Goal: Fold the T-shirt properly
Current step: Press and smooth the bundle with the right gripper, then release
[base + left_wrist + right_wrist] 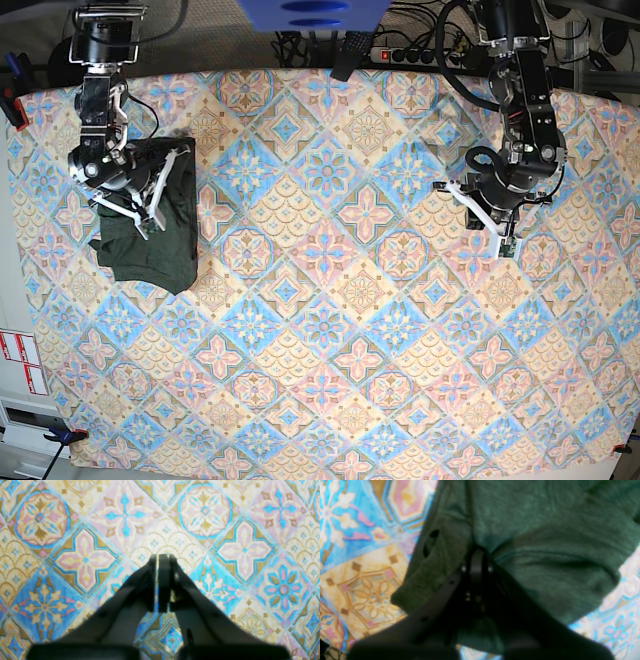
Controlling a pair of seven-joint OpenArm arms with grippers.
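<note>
The T-shirt is a dark olive-green bundle lying at the left side of the patterned tablecloth. In the right wrist view the T-shirt fills most of the picture. My right gripper is shut with its tips in the cloth, and creases in the fabric run together at the tips. In the base view the right gripper sits over the shirt's left half. My left gripper is shut on nothing and hangs over bare tablecloth. In the base view the left gripper is far to the right of the shirt.
A power strip and cables lie along the back edge, beside a blue object. Clamps hold the cloth at the corners, such as the one at the front left. The table's left edge runs close to the shirt.
</note>
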